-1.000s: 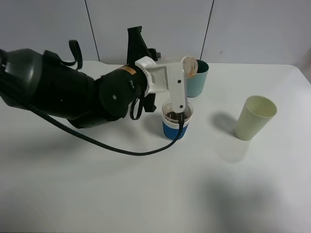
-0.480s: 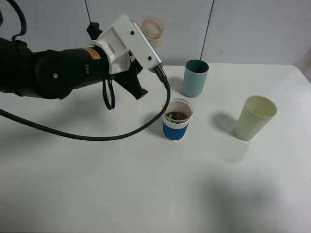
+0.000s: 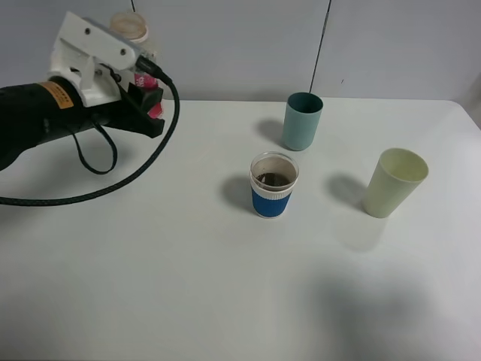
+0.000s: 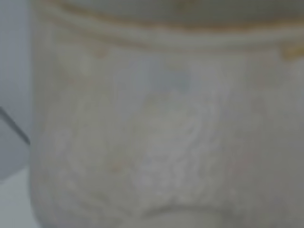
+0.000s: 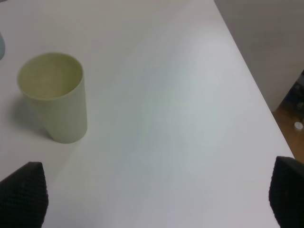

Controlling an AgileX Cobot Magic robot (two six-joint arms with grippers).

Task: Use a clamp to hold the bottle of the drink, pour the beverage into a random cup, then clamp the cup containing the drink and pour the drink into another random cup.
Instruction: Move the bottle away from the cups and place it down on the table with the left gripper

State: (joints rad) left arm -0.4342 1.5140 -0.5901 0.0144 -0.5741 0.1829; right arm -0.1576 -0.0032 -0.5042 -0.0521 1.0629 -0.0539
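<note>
- Left gripper (image 3: 129,60) is clamped tight on the bottle (image 3: 130,27), up at 10 o'clock of the table (image 3: 188,301) and clear of the surface. Neck is up, tan rim on top, pink-red label showing below the white jaws.
- Left wrist view: bottle (image 4: 161,142) fills it, blurred. Clear crinkly plastic with a tan ring at the neck. Can't tell what's left inside.
- Right gripper (image 5: 154,199) is spread wide with nothing between. Black knurled fingertips (image 5: 21,197) sit at the view's edges. It's out of the overhead view.
- Blue-banded cup (image 3: 274,184) stands upright mid-table with dark brown beverage (image 3: 273,179) in it. Clear wall, white rim, ribbed blue band; the ribs should give decent bite.
- Key relation: cup lies at 4 o'clock from the left gripper, well apart. Its long axis is vertical, so the approach is side-on across the band.
- Pale green tumbler (image 3: 394,182) is at 3 o'clock of the cup, apart and upright. From the right wrist it (image 5: 53,97) looks empty. Smooth, tapered and translucent, so probably light and easy to knock.
- Teal cup (image 3: 302,120) is at 1 o'clock of the blue-banded cup, near but not touching. Keep off it.
- Judgement: first pour looks done. Left must park the bottle before it can take the cup. Right is free and near the tumbler, but the cup isn't in its view, so I can't say which arm is nearer.
</note>
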